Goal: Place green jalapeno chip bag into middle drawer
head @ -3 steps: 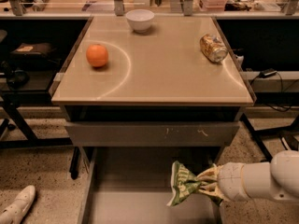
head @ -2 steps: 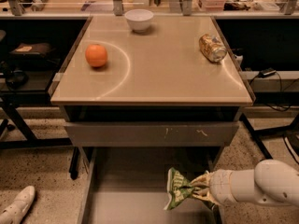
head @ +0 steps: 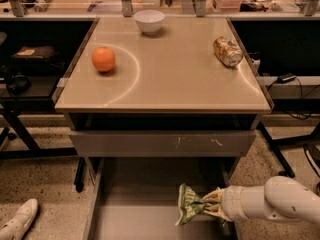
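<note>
From where I stand, the arm comes in low from the right, and its gripper (head: 210, 205) is inside the open middle drawer (head: 135, 219), near the right wall. The fingers are pressed together on the right edge of the green jalapeno chip bag (head: 188, 204). The bag stands on its edge and hangs to the left from the grip, with its lower corner close to the drawer floor. I cannot tell if that corner already touches the floor.

I think the bag is held by one edge because thin foil gives no firm body to take, and this also leaves the fingers free to let go sideways. The drawer is pulled far out, below the closed drawer front (head: 162, 143) with pale scratches, so the arm can reach in without hitting the cabinet.

On the worktop (head: 170, 84) the orange (head: 103, 59), the white bowl (head: 150, 20) and the drink can (head: 227, 51) lie well apart from each other and far from the arm, so they are not in its way.

To my judgement the task is nearly done; only the release is missing.
</note>
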Action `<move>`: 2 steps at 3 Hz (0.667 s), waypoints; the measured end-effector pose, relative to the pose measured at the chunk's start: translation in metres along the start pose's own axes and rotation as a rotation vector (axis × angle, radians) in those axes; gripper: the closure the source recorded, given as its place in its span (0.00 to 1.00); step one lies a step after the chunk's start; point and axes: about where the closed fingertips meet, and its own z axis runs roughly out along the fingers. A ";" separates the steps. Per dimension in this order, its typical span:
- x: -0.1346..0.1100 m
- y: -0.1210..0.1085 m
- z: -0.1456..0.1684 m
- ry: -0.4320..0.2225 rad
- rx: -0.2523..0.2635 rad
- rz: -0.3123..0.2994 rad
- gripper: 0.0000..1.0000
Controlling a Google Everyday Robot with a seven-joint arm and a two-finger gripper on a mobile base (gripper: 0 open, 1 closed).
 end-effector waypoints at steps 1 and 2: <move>0.012 -0.004 0.027 -0.032 0.016 0.039 1.00; 0.028 -0.021 0.078 -0.090 0.062 0.066 1.00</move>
